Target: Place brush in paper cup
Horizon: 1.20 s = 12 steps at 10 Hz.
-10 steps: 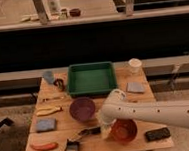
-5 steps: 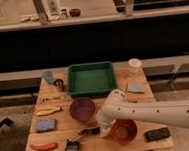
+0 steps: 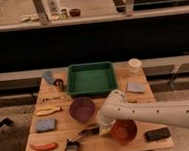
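The brush [image 3: 79, 138] lies on the wooden table [image 3: 58, 136] near the front, left of centre. Its dark bristle head points to the front left and its handle runs back to the right. My gripper [image 3: 100, 130] is at the end of the white arm [image 3: 147, 114], low over the handle's right end and mostly hidden by the wrist. The paper cup [image 3: 134, 65] stands upright at the back right of the table, right of the green tray, far from the gripper.
A green tray [image 3: 92, 78] sits at the back centre. A purple bowl [image 3: 82, 109] and an orange-red bowl [image 3: 123, 131] flank the gripper. A blue-grey cup [image 3: 48, 77], banana [image 3: 48, 110], blue sponge [image 3: 45, 125], red pepper [image 3: 43, 146], grey pad [image 3: 135, 87] and black block [image 3: 158, 133] lie around.
The arm's end has come down and slightly left, closer to the brush handle. The brush and the other objects have not moved.
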Tool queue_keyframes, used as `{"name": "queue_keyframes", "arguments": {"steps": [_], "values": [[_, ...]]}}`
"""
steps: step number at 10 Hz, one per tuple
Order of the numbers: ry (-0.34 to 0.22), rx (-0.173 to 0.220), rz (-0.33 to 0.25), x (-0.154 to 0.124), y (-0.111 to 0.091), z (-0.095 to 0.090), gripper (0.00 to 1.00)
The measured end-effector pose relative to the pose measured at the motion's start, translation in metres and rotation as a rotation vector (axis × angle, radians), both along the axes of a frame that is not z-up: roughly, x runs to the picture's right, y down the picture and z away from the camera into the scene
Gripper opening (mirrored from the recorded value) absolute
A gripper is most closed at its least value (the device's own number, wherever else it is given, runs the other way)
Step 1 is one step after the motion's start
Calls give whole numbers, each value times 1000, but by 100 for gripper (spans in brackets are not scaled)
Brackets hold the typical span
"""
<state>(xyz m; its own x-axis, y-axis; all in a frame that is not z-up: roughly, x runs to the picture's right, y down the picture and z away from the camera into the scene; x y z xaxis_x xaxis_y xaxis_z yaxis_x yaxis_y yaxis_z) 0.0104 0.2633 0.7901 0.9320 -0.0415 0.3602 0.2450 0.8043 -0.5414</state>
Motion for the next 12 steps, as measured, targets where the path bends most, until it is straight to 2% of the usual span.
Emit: {"name": "queue_keyframes", "arguments": {"steps": [1,4,5,6,7,9,12], "values": [[-1,-1,0,0,0,0,44],[-8,-8,-4,2,2,-1,27],[-8,-13,-8,3,3,-1,19],[-10,-18,-10,4,4,-2,5],[-12,-19,-12,5,4,-3,1],[-32,-12,-17,2,-1,-13,0],[-113,35,-40,-25,-29,-50,0]]}}
